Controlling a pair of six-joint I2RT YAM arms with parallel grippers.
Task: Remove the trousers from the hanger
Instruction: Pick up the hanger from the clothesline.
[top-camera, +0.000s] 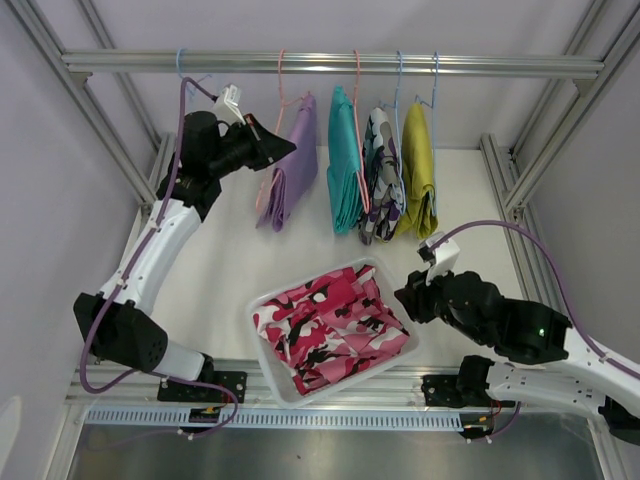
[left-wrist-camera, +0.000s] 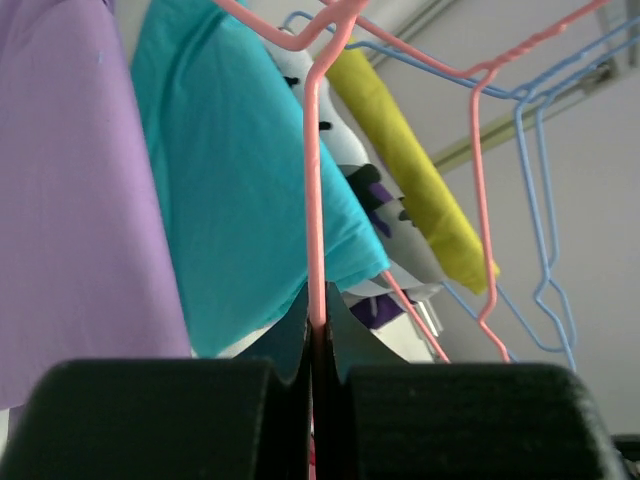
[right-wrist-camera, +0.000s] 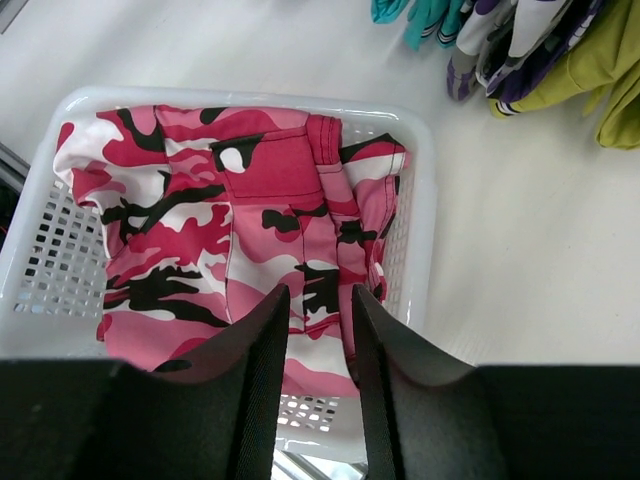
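Four pairs of trousers hang on wire hangers from the rail (top-camera: 330, 65): lilac (top-camera: 292, 170), teal (top-camera: 345, 170), purple-black-white camouflage (top-camera: 382, 178) and mustard (top-camera: 418, 170). My left gripper (left-wrist-camera: 317, 330) is up at the lilac pair, shut on a thin pink hanger wire (left-wrist-camera: 315, 200). The lilac cloth (left-wrist-camera: 70, 200) hangs left of that wire and the teal cloth (left-wrist-camera: 240, 180) behind it. A red-and-white patterned pair (right-wrist-camera: 250, 220) lies in the white basket (right-wrist-camera: 425, 200). My right gripper (right-wrist-camera: 320, 300) hovers by the basket's right edge, open, with nothing between its fingers.
An empty blue hanger hook (top-camera: 181, 62) hangs at the rail's left end. Aluminium frame posts (top-camera: 520, 180) stand on both sides of the white table. The basket (top-camera: 262, 305) sits between the two arm bases at the near edge.
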